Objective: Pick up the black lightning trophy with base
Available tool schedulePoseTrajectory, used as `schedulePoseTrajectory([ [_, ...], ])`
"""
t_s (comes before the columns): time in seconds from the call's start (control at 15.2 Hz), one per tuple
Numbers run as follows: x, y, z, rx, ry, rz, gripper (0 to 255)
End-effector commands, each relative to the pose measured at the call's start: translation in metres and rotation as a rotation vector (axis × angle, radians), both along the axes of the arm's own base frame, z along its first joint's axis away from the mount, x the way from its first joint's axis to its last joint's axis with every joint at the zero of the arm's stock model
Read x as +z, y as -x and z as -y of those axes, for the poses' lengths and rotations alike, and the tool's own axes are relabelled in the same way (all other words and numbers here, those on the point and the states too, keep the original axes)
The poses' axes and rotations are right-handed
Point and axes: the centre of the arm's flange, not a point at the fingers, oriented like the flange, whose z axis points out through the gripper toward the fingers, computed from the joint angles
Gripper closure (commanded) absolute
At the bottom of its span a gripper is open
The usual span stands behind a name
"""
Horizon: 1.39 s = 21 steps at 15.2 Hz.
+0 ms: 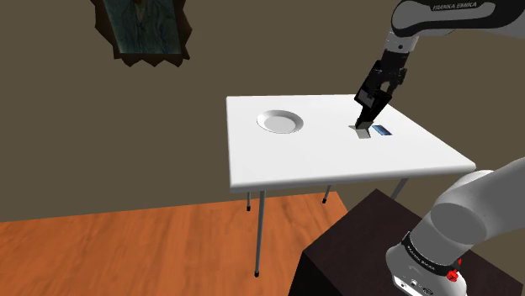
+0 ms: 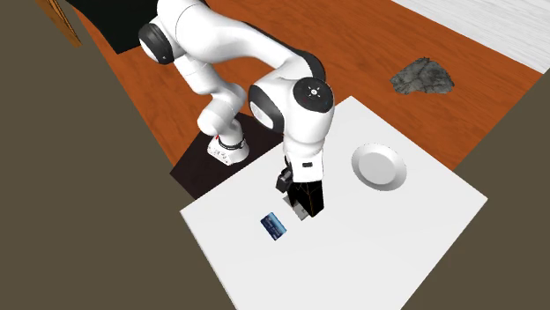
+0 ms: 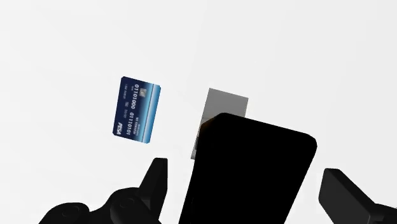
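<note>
- Drab brown walls (image 1: 50, 126), jagged-framed picture (image 1: 143, 29) hung high.
- Orange wood floor (image 1: 126, 252), grey lump (image 2: 423, 77) on it.
- White worktop (image 1: 336, 164), thin metal legs (image 1: 260, 231).

Arm's upper link (image 1: 461, 7) reads "FRANKA EMIKA". Blue card (image 3: 140, 109), near table's (image 1: 320, 160) stand-side edge: "PISA" & no. starting "0110 1000".

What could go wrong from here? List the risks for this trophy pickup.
1. The open gripper straddles the black trophy unevenly. The trophy sits nearer one finger, so closing may push or tip it on its grey base.
2. The blue card lies close beside the base, so a finger that goes low might drag it.
</note>
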Motion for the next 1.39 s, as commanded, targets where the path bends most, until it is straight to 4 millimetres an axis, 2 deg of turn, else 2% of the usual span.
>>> schedulePoseTrajectory([
  [0.0, -0.01, -0.001, 0.001, 0.0, 0.0, 0.0, 0],
  [0.13, -0.014, -0.001, 0.001, 0.0, 0.0, 0.0, 0],
  [0.2, -0.014, -0.001, 0.001, 0.0, 0.0, 0.0, 255],
  [0.79, -0.014, -0.001, 0.001, 0.0, 0.0, 0.0, 255],
  [1.32, 0.029, -0.001, 0.001, 0.0, 0.0, 0.0, 255],
])
